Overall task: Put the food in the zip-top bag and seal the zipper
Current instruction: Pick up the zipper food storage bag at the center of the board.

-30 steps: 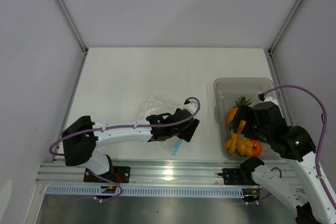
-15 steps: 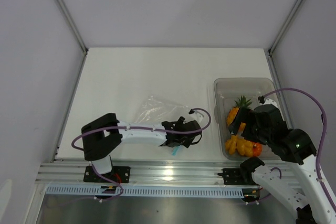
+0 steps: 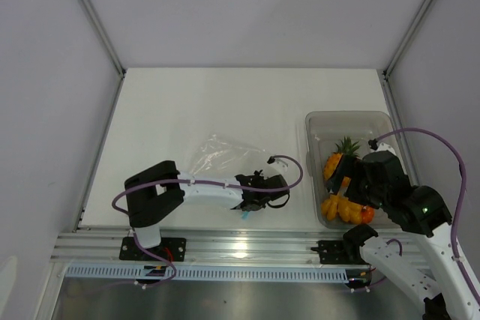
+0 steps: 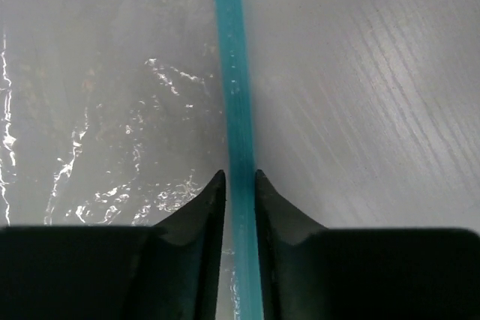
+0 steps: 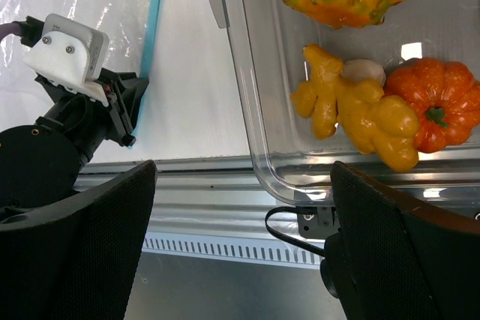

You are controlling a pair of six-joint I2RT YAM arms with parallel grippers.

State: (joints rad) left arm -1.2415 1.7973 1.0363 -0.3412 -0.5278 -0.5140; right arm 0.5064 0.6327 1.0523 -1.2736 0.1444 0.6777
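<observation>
**Left gripper (image 4: 240, 185) now on zipper (image 4: 236, 73); food in bin (image 3: 349, 119)**

Since the earlier frame the left arm has folded inward and lowered its gripper onto the near end of the teal strip, with the jaws drawn in. The fingertips press the strip from both sides. The zip-top bag (image 3: 217, 157) lies flat on the table (image 3: 225, 103). The right gripper (image 5: 241, 174) hangs over the bin's near end, spread wide and holding nothing. The pineapple (image 3: 339, 157), a lumpy yellow piece (image 5: 360, 110) and a red-orange pumpkin (image 5: 439, 110) lie inside the bin.
</observation>
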